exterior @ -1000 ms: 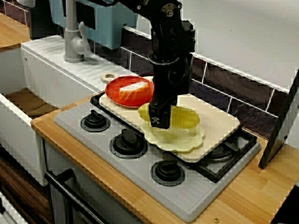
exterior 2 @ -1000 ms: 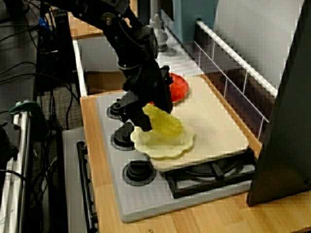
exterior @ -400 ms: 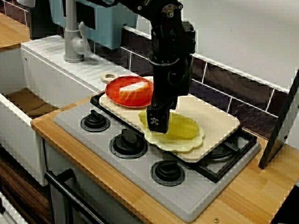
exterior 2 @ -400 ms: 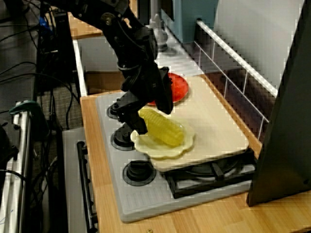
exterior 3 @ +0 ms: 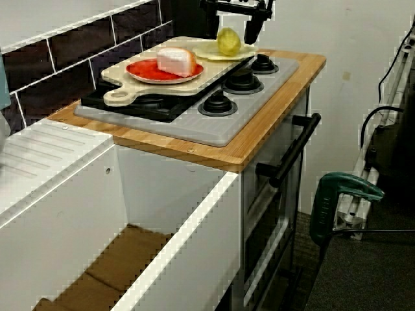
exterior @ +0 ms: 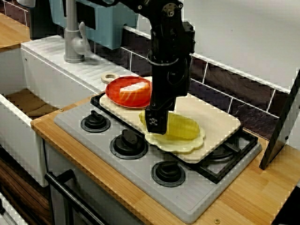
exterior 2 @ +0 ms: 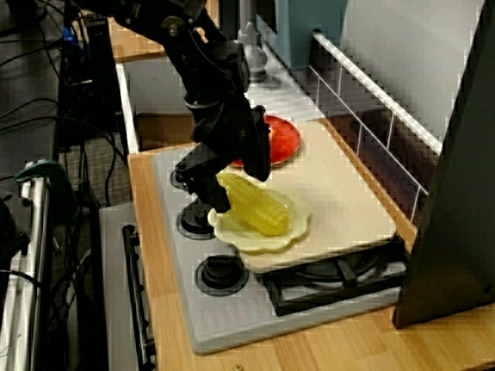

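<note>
Corn cob (exterior: 182, 127) lies on its side on a pale scalloped plate (exterior: 187, 146), set on a cream cutting board (exterior: 220, 121) over the grey hob (exterior: 145, 164) of a wooden table (exterior: 243, 201). The robot arm's jaws stand spread, one on either side of the cob's end nearest the hob knobs. A red plate (exterior: 115, 96) carrying a pale wedge (exterior: 133, 87) sits just beside.

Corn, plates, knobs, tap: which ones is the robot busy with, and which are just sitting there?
Busy with: the gripper, open astride one end of the corn; the yellow plate the corn lies on.
Just sitting there: the red plate with its white wedge; the board; the stove knobs; the tap.
</note>
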Robot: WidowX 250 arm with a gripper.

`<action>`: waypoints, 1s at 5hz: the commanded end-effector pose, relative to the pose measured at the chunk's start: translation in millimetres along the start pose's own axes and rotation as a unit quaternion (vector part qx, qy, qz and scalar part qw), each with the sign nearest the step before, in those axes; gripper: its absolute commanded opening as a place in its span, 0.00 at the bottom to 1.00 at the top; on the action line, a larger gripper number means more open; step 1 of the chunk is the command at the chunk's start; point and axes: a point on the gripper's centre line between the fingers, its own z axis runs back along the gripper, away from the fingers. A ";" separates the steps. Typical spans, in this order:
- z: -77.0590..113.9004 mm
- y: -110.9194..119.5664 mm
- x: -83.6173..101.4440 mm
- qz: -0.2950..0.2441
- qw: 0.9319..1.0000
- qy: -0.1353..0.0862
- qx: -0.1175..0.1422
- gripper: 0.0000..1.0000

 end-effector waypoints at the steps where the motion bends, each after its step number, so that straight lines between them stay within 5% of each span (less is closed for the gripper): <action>1: 42.2 22.2 -0.4 0.017 0.998 -0.047 0.033 1.00; 4: 43.7 51.8 -53.8 0.133 0.990 -0.037 0.018 1.00; 5: 36.8 55.0 -60.2 0.211 0.977 -0.034 0.017 1.00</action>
